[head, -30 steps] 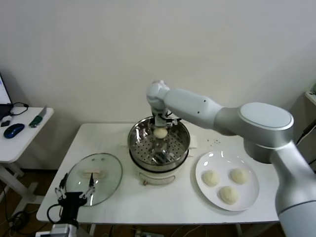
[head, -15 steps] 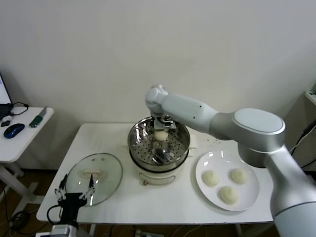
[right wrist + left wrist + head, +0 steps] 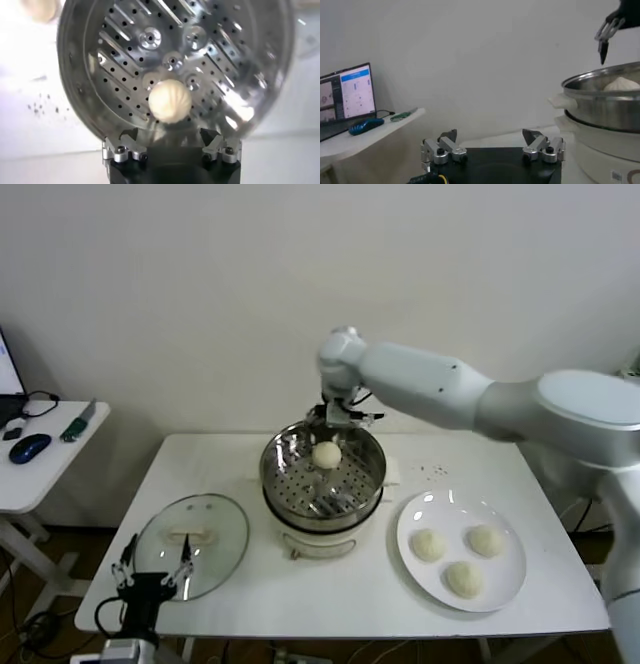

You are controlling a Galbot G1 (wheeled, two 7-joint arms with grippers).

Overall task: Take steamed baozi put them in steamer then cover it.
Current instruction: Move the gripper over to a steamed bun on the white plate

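Showing no legible steamer [image 3: 322,476] writing

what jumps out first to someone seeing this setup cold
The shiny perforated stainless-steel steamer at the table's centre holds one cream-white bun, with the open right gripper poised just above its far rim. On the robot's right, a flat white plate carries three more buns.
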